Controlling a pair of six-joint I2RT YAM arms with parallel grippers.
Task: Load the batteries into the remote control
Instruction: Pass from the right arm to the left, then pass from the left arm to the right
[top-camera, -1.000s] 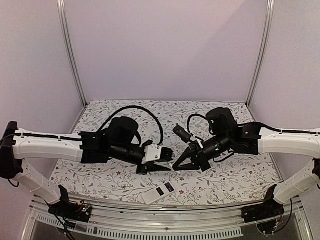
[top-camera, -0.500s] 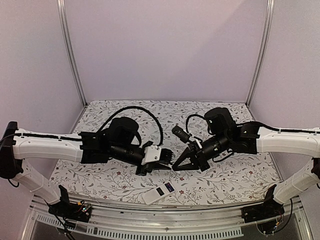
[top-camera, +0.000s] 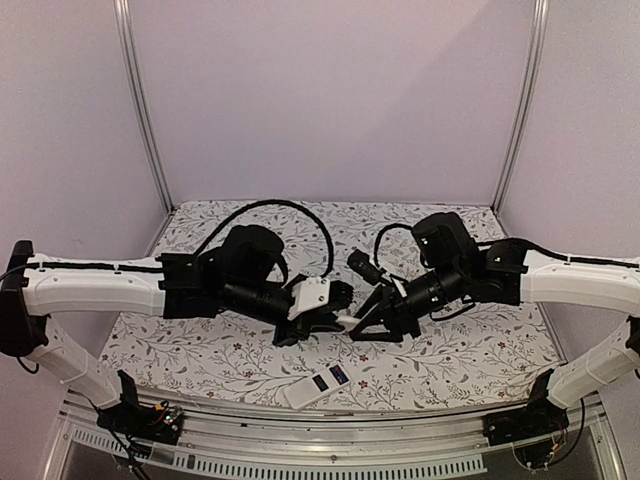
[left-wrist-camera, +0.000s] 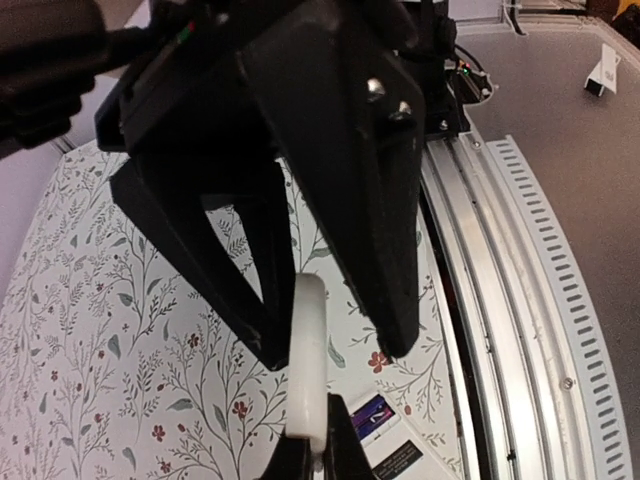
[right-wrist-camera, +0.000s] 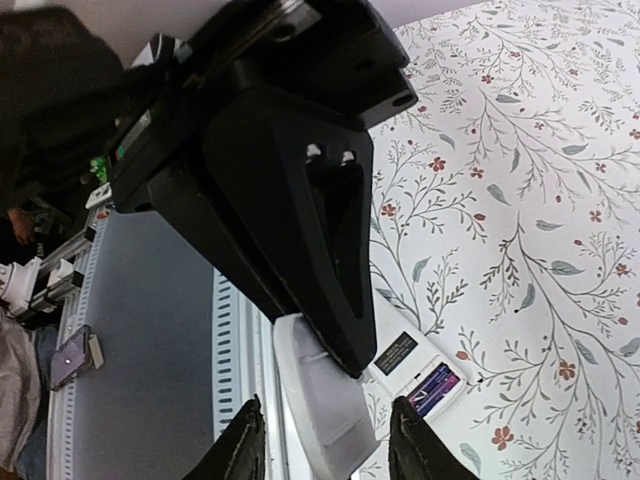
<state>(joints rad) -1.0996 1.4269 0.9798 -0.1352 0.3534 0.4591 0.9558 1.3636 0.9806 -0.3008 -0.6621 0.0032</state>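
The remote control (top-camera: 318, 386) lies back-up on the flowered table near the front edge, its compartment uncovered. The batteries (right-wrist-camera: 436, 386) show as dark purple shapes inside that compartment. Above the table my two grippers meet tip to tip. My left gripper (left-wrist-camera: 314, 455) is shut on a thin white cover piece (left-wrist-camera: 307, 360), seen edge-on in its wrist view. My right gripper (right-wrist-camera: 325, 440) stands open, one finger on each side of that same cover (right-wrist-camera: 320, 395) with small gaps. In the top view the cover (top-camera: 346, 322) sits between left gripper (top-camera: 335, 318) and right gripper (top-camera: 362, 325).
A metal rail (top-camera: 300, 455) with a slotted strip runs along the table's front edge, just beyond the remote. Pale walls and two upright metal posts (top-camera: 140, 100) close in the back. The flowered cloth (top-camera: 470, 350) covers the whole table.
My left gripper has shut on the white cover. My right gripper, shut on the cover before, has opened its jaws. The remote has not moved.
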